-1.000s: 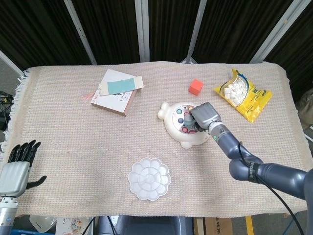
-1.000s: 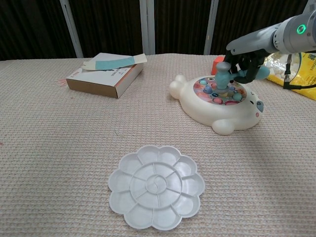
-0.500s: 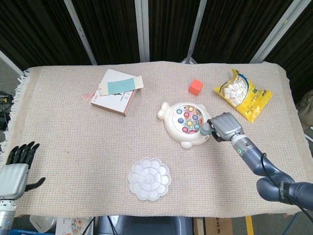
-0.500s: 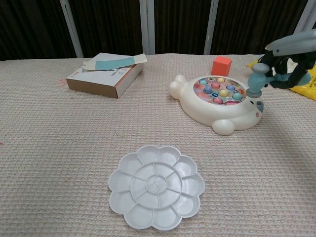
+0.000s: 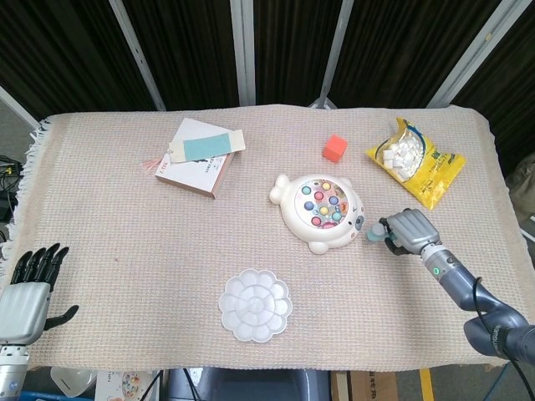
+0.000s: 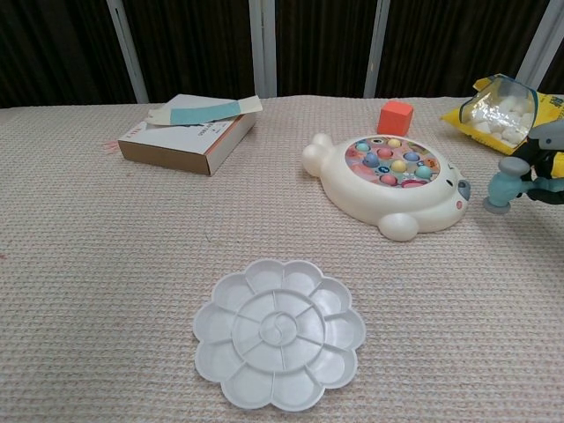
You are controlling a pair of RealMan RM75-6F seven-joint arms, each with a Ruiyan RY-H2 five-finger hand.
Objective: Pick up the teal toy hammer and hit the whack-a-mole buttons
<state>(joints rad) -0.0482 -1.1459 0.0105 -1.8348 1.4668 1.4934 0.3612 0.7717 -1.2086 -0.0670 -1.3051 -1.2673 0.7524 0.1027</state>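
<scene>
From the head view, the right hand (image 5: 410, 230) now sits off to the side of the whack-a-mole toy (image 5: 320, 211), fingers wrapped around the teal toy hammer (image 5: 376, 233), whose head pokes out toward the toy without touching it. 1 second ago that hand was right over the coloured buttons (image 5: 328, 204) with the hammer down among them; half a second ago it had already drawn back to the toy's rim, and now it is clear of the toy and low by the cloth. The left hand (image 5: 27, 284) rests far across the table at the near corner, fingers spread, holding nothing, much as it was. In the chest view, the right hand (image 6: 548, 166) shows only at the frame edge, gripping the hammer (image 6: 504, 185) with its head hanging just beside the toy's (image 6: 388, 181) face end, near the tablecloth (image 6: 106, 264). I'd read this as lowering the hammer to the table after a strike: the buttons (image 6: 393, 163) stand uncovered, so the hammering is winding down.
</scene>
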